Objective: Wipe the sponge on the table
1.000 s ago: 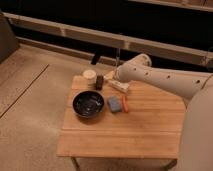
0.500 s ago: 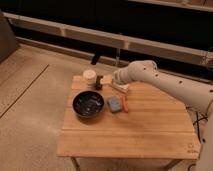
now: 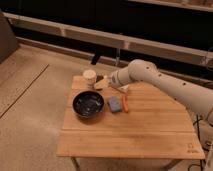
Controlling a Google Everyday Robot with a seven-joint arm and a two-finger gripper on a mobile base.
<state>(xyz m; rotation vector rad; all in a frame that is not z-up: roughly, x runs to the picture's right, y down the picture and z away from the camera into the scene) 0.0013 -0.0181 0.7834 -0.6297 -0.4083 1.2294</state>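
Gripper hovers over the far left of the table, fingers apart and holding nothing. Nearer, the sponge lies flat mid-table, free of the gripper, just right of the dark bowl and beside the orange stick (crowded on both sides). Farther back, a pale cup stands left of the gripper. The scene fits either reaching for the sponge or having released it; any grasp calls for a clean descent between those neighbours.
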